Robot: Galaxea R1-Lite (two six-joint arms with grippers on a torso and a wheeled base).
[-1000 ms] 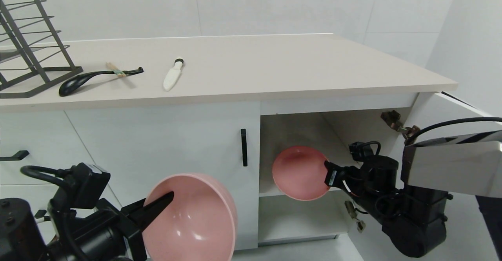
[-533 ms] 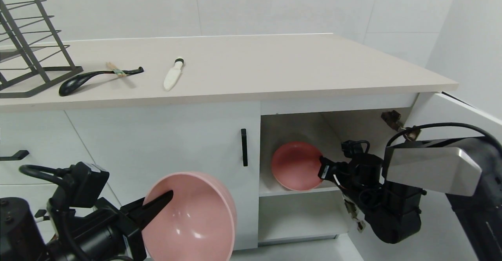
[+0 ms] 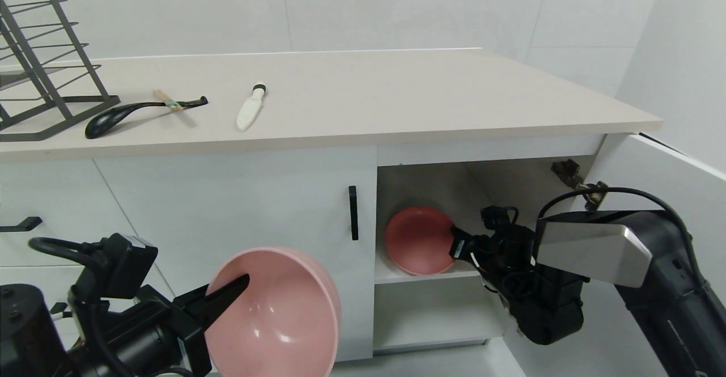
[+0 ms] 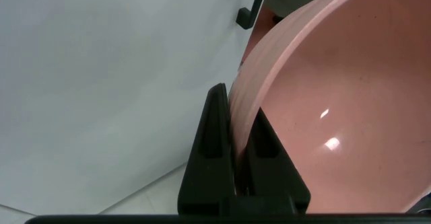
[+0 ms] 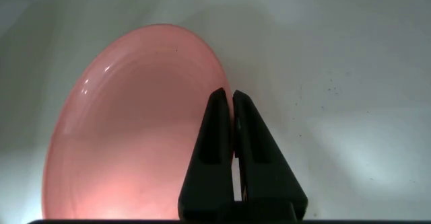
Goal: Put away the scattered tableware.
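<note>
The right gripper [image 3: 455,240] is pinched narrow on the near rim of a round, shallow pink plastic plate [image 3: 417,240]. The plate stands tilted on edge just ahead of its tips, inside the open white cabinet [image 3: 431,184] at the upper shelf. The left gripper [image 3: 241,285] clamps the rim of a deep pink plastic bowl [image 3: 283,320], 1 finger inside, 1 outside. Above and beyond it, a black ladle [image 3: 113,117] and a white sheathed knife [image 3: 249,110] lie on the beige countertop [image 3: 397,93].

The pink bowl [image 3: 283,320] looks glossy plastic, the pink plate [image 3: 417,241] glossy too, the countertop [image 3: 397,93] smooth.
</note>
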